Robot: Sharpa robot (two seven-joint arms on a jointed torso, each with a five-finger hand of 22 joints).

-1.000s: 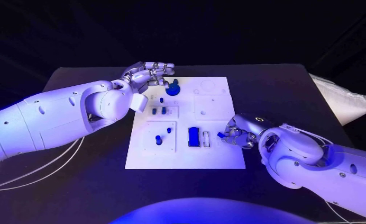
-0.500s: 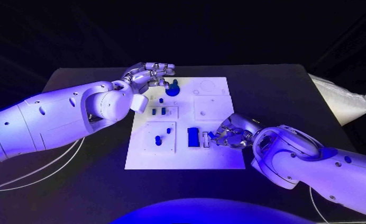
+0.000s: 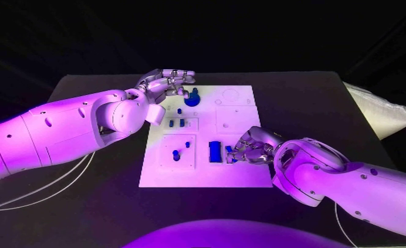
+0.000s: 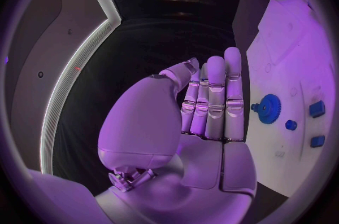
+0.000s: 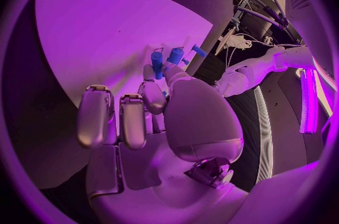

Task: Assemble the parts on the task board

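Note:
The white task board (image 3: 237, 172) lies mid-table. My right hand (image 3: 251, 147) hovers over its near right part, beside a blue block (image 3: 215, 151). In the right wrist view this hand (image 5: 152, 117) pinches a small blue peg (image 5: 157, 63) between thumb and a finger, above the board (image 5: 106, 38). My left hand (image 3: 166, 81) sits at the board's far left corner, just left of a blue gear (image 3: 192, 99). The left wrist view shows its fingers (image 4: 212, 100) straight and holding nothing, with the gear (image 4: 268, 109) apart from them. Small blue pegs (image 3: 176, 123) stand on the board's left half.
A pale object (image 3: 372, 110) lies off the black table's (image 3: 304, 95) right edge. White cables (image 3: 42, 183) hang under my left arm. Another blue peg (image 3: 176, 155) stands in the board's near left square.
My right hand has moved left across the board, from its right edge toward the blue block, carrying the small blue peg. The left hand has stayed put.

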